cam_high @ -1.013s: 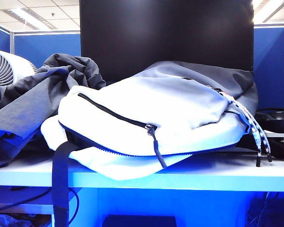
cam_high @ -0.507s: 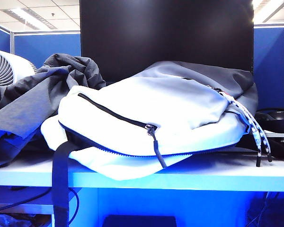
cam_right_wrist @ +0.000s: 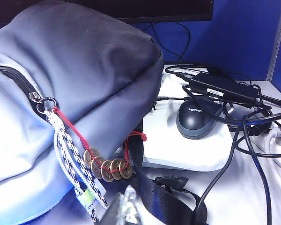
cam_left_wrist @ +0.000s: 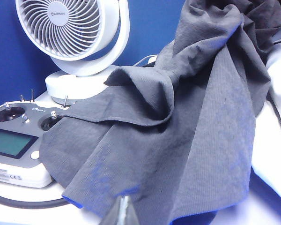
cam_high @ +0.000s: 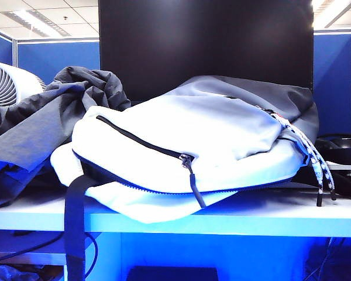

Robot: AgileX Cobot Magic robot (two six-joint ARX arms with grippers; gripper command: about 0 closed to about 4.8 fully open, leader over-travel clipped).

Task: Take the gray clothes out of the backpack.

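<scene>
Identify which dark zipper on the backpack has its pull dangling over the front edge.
The diagonal pocket zipper across the backpack face; its pull hangs down, unlike the main seam zipper below.

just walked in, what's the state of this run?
Nothing is being handled. The gray clothes are already out of the backpack, heaped on the table beside it and draped over a white remote controller near the fan. The left hand sits shut near the clothes; the right hand sits shut by the backpack's speckled cords.
</scene>
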